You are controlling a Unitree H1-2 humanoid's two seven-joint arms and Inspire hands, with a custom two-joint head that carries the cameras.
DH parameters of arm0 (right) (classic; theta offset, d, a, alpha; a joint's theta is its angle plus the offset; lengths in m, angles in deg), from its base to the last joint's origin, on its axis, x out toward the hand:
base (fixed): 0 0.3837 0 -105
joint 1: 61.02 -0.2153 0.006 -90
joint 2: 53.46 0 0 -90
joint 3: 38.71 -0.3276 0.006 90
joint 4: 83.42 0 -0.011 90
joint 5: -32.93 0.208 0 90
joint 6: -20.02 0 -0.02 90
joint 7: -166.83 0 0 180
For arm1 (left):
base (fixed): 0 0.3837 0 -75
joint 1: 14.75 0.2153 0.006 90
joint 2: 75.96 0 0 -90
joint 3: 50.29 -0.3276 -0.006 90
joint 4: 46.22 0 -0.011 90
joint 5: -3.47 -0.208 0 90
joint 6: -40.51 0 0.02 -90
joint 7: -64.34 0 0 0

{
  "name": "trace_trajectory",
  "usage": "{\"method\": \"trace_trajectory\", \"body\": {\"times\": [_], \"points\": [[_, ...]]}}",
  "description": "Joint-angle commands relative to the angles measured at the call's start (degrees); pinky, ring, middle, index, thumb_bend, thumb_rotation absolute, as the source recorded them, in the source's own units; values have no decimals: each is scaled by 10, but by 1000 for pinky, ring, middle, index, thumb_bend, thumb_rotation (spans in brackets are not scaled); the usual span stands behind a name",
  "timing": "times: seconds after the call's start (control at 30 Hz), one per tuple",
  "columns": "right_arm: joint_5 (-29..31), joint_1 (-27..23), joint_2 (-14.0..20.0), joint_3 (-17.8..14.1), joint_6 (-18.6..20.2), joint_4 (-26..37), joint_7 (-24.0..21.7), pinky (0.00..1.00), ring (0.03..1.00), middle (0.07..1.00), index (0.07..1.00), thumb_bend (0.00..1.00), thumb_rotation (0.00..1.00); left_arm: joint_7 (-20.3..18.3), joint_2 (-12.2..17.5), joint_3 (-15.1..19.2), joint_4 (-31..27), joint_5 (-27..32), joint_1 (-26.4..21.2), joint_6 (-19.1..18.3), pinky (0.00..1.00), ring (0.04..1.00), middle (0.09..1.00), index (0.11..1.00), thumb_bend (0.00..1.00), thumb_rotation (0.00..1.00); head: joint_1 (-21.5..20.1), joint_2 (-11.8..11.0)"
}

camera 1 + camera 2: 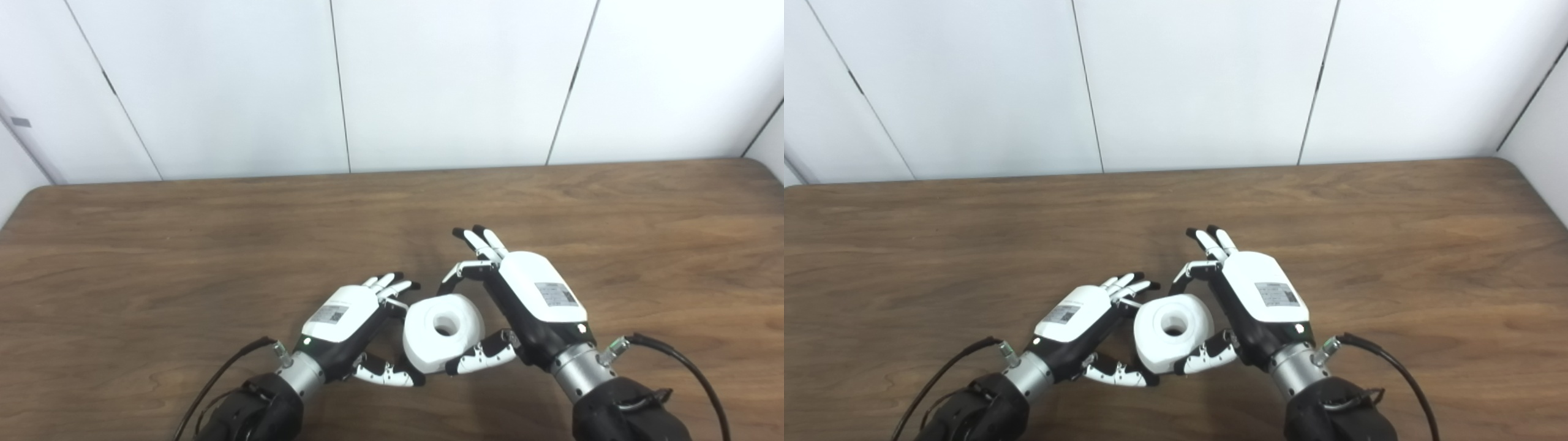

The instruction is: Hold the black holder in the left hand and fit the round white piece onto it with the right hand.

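Note:
The round white piece (pixel 442 332), a thick ring with a hole in the middle, sits low over the table between my two hands. My right hand (pixel 527 300) has its thumb against the ring's near side and one curled finger at its far edge, with the other fingers stretched out. My left hand (pixel 352 324) lies against the ring's left side, fingers at its far-left edge and thumb under its near-left edge. No black holder shows in either view. What lies under the ring is hidden.
The brown wooden table (pixel 184 245) reaches to the white panelled wall (pixel 429 79) behind. Black cables (pixel 686 367) run from both wrists toward the table's near edge.

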Motion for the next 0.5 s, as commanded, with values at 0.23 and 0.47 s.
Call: {"method": "trace_trajectory", "body": {"times": [0.23, 0.47], "points": [[-1, 0, 2, 8, 2, -5, -10, 814, 1000, 967, 481, 512, 140, 11, -5, -4, -3, -4, -11, 12, 1000, 1000, 933, 481, 516, 53, 0, -1], [5, -5, 7, 8, 19, 2, -30, 817, 1000, 982, 567, 664, 227, 7, -4, -4, -4, -2, -10, 9, 1000, 1000, 938, 482, 516, 53, 0, -1]]}}
